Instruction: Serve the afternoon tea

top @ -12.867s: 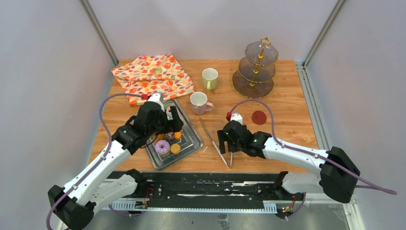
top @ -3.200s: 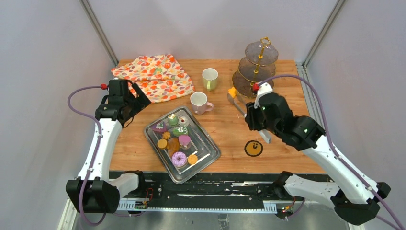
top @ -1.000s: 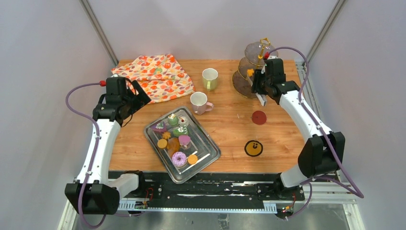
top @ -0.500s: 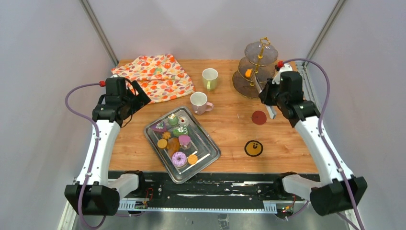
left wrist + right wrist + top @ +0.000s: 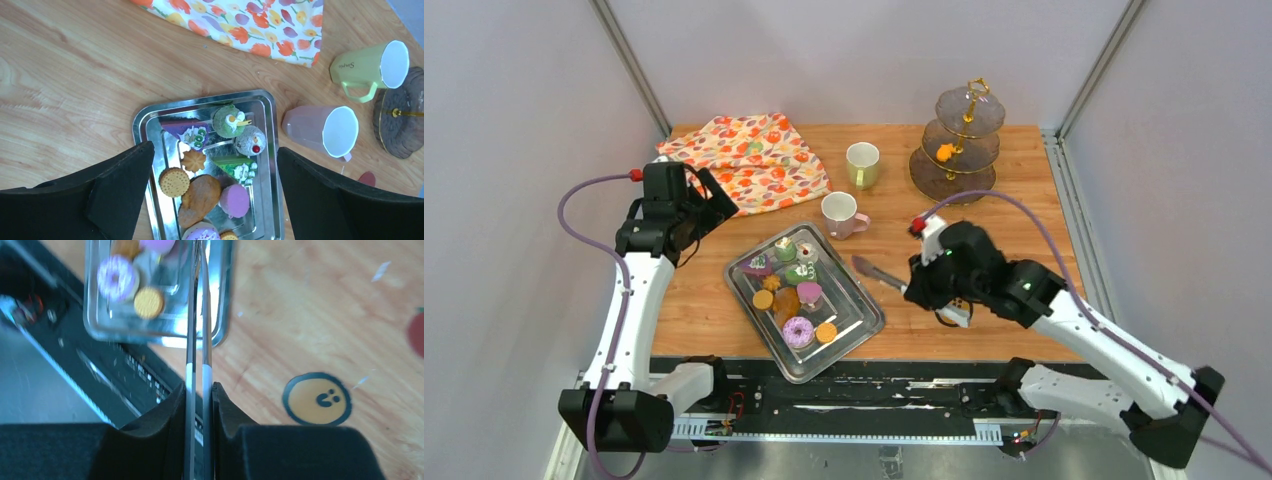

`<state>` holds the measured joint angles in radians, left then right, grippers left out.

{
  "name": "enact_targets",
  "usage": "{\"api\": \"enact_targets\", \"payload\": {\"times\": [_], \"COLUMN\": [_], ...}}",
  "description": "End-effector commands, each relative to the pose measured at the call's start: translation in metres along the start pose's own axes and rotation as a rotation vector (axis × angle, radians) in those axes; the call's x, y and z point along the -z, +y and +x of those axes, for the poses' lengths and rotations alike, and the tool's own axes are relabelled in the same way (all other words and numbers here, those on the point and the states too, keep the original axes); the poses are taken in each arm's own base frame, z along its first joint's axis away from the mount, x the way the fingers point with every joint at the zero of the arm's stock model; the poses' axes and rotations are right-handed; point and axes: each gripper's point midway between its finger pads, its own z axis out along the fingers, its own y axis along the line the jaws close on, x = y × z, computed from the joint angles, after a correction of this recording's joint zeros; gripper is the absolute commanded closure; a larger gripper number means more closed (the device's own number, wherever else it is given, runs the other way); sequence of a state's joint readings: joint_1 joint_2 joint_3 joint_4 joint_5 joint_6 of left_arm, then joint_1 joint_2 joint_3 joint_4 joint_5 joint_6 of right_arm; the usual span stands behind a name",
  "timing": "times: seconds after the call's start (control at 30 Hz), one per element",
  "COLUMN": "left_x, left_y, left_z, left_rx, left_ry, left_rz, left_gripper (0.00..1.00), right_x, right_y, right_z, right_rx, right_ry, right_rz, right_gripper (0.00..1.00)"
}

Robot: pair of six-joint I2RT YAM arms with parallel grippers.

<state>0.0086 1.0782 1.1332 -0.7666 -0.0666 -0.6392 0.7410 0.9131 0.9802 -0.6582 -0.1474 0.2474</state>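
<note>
two mugs: one pink mug and one green mug. one shiny tray with ten treats on it: one donut, two round cookies, one flower cookie and six other cakes and buns. one more orange treat on the one cake stand. one flowery cloth. one pair of tongs. two round mats: one yellow mat and one red mat.
</note>
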Motion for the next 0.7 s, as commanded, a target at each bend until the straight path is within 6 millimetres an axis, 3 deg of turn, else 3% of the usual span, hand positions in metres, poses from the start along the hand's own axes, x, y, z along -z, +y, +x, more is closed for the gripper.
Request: {"api": "enact_targets", "payload": {"times": [0.0,0.17,0.27,0.67], "left_x": [0.009,0.008,0.01,0.004], "left_y": [-0.004,-0.004,-0.004,-0.004], "left_z": [-0.004,-0.002,-0.003,0.0], "left_rx": [0.01,0.002,0.002,0.003], "left_ry": [-0.033,-0.019,-0.027,-0.009], "left_rz": [0.028,0.024,0.025,0.021], "left_gripper": [0.02,0.02,0.02,0.02], "right_x": [-0.016,-0.033,-0.041,-0.049], "right_y": [0.036,0.067,0.076,0.078], "right_z": [0.042,0.071,0.081,0.102], "right_rx": [0.187,0.36,0.423,0.458], "right_ry": [0.165,0.255,0.286,0.339], "right_rz": [-0.014,-0.067,-0.094,-0.127], "right_gripper": [0.87,0.71,0.66,0.54]}}
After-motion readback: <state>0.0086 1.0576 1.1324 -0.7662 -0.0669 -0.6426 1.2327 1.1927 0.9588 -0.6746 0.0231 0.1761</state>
